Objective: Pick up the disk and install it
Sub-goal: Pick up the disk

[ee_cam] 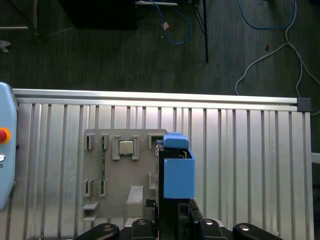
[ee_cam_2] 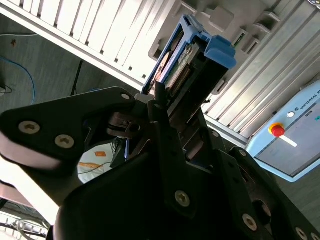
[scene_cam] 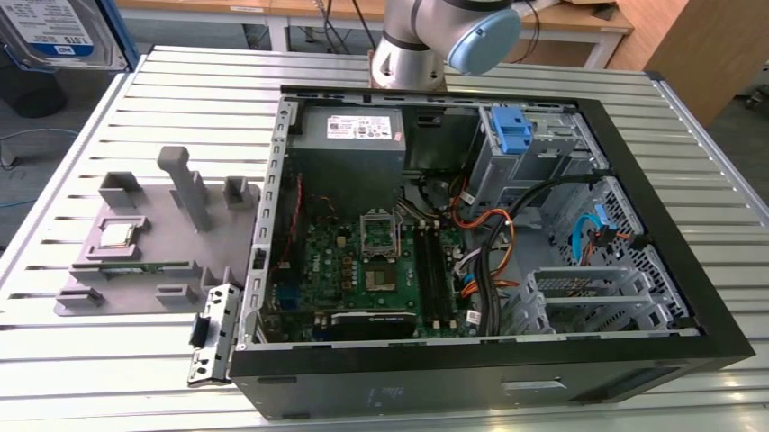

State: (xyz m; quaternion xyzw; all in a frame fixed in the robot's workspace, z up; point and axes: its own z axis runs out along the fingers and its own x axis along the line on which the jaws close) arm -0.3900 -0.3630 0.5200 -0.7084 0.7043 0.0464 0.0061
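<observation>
Above the slatted table [ee_cam: 250,160] with its one grey fixture [ee_cam: 116,175], the claw [ee_cam_2: 167,102] clamps the single disk [ee_cam_2: 176,62].

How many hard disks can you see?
1. The disk is held in the gripper, up over the grey plate. More may be hidden inside the open computer.

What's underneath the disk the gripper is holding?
Below the disk, the grey fixture plate and slatted table show beside it. The fixture's edge directly beneath is covered.
</observation>
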